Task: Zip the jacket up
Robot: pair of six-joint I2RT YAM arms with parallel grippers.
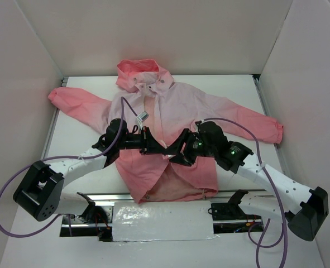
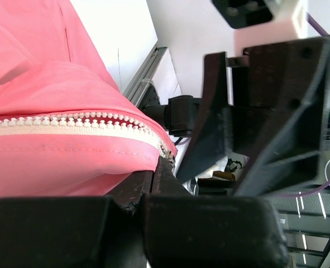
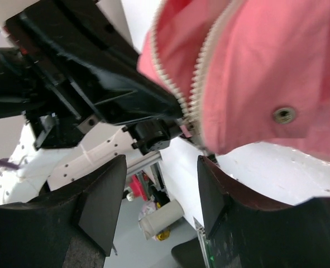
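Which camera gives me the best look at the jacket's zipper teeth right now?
The left wrist view. The zipper teeth run across the frame in close-up, both rows distinct, ending where the left pincer pinches the fabric edge. The right wrist view shows them too, but slanted. In the top view, the arms cover most of them.

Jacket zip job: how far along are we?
Done: the jacket lies flat, sleeves spread. In hand: the left jaws are shut on the end of the zipper, and the right jaws stand open close beside it, holding nothing. Left: apparently the whole zip. The two rows of teeth run apart above the pinch, so no closed stretch shows.
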